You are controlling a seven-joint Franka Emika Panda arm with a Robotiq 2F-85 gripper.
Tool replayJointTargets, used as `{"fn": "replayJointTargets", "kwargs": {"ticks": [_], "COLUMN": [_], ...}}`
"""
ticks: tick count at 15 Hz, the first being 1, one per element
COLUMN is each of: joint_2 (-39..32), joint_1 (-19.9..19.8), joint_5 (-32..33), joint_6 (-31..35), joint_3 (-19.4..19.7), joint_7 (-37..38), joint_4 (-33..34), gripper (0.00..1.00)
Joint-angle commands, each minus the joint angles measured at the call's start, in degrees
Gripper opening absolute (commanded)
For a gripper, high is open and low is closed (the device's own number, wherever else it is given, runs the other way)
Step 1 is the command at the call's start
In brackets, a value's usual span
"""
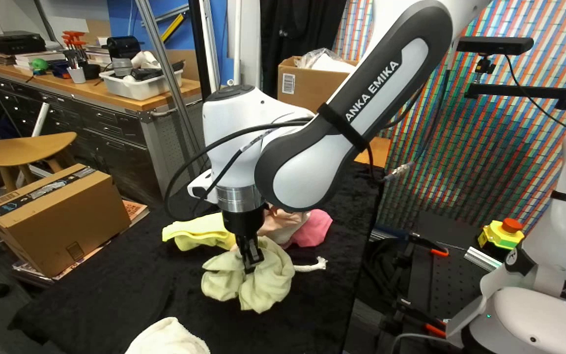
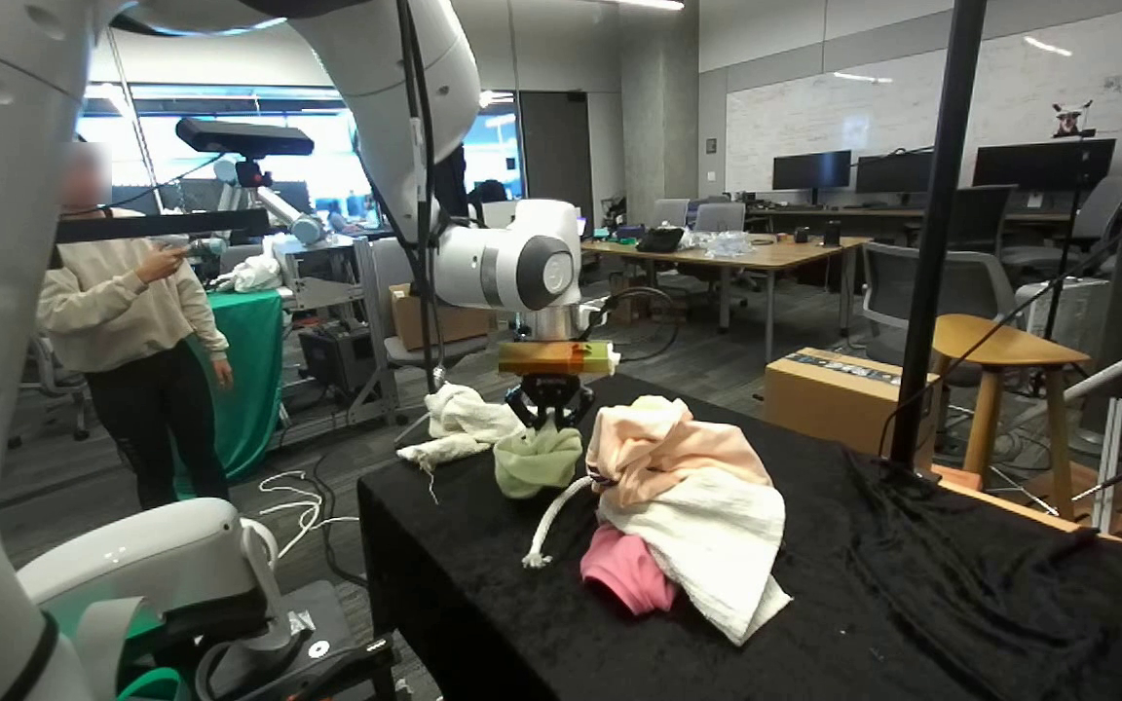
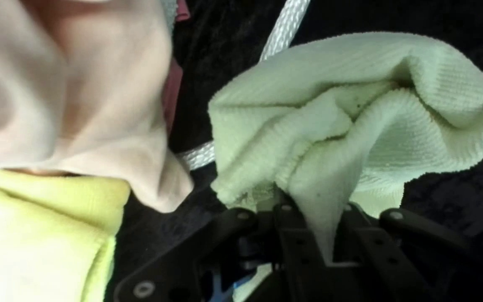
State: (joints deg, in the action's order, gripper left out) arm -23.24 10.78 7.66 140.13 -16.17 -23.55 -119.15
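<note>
Fingers (image 3: 296, 251) narrow, almost together, clamped on a pinched-up fold of the ribbed light green cloth (image 3: 304, 100). Cloth bunched under them, on or just over the black-draped desk (image 1: 111, 290); can't tell if it rests fully. White rope (image 2: 551, 526) passes beneath or behind it in the wrist view, frayed end near the cloth in both exterior views. Pile just beside: crumpled peach cloth (image 3: 99, 105) on top, white towel (image 2: 702, 545) partly covered by it, pink cloth (image 2: 624, 570) poking out from under the towel. Folded yellow cloth (image 3: 40, 239) right beside the peach one, wrist view. Another white cloth (image 2: 468, 414), crumpled, near the desk's edge; green cloth sits between it and the pile in an exterior view. Around: taped cardboard box (image 1: 62, 216) low beside the desk, wooden stool (image 1: 20, 147) near the box. Yellow emergency stop (image 1: 501, 235) with red top off past the desk's opposite side. Person (image 2: 128, 312) standing in background, one hand raised with something small in it, too small to tell what.
</note>
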Motion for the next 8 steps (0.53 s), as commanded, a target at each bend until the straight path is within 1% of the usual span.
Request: {"fn": "replayJointTargets", "kwargs": {"ticks": [1, 6, 8], "joint_2": [1.89, 1.12, 0.2], "joint_1": [-0.5, -0.57, -0.04], "joint_5": [-2.48, -3.96, -3.15], "joint_6": [4.59, 8.2, 9.66], "joint_3": [0.85, 3.47, 5.46], "joint_7": [4.78, 12.66, 17.27], "joint_4": [-0.42, 1.61, 3.0], "gripper": [0.1, 0.1, 0.09]}}
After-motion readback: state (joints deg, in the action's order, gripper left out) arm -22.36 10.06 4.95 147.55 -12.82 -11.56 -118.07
